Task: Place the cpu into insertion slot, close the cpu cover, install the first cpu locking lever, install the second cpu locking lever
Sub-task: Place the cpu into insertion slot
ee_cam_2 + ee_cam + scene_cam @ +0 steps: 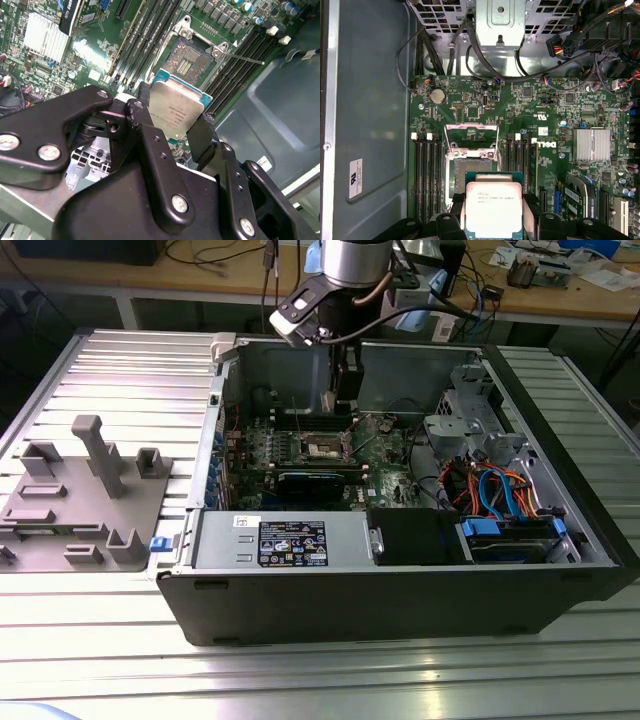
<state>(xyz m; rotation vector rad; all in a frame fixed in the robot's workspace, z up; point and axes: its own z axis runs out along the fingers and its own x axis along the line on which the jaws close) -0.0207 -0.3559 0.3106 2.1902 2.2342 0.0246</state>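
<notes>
The arm reaches straight down from above into an open computer case [400, 600], its black gripper [345, 390] hanging over the green board. In the second wrist view, the matte black jointed metal fingers [201, 140], studded with bright screw heads, are clamped on opposite edges of the cpu [175, 107]. The chip is a small flat square with a dull silver-grey metal lid bearing fine print, set on a thin teal-green base that peeks out along its edges. It is held clear of the board, close over the near edge of the insertion slot [472, 167] and not seated in it.

The slot is a square socket with a dark, finely pinned centre and a bright metal rim. Its cpu cover [471, 127], a thin metal frame with a large window, stands swung open at the slot's far side. A thin wire locking lever [245, 59] sticks out from a socket corner. Long black memory slots [427, 170] flank the socket on both sides. Farther across the motherboard [555, 115] sit a finned aluminium heat sink [591, 145] and a round coin battery [438, 96].

In the exterior view, the case rests on a ribbed aluminium table [100, 370], with a grey moulded fixture [95, 490] at the exterior view's left.
</notes>
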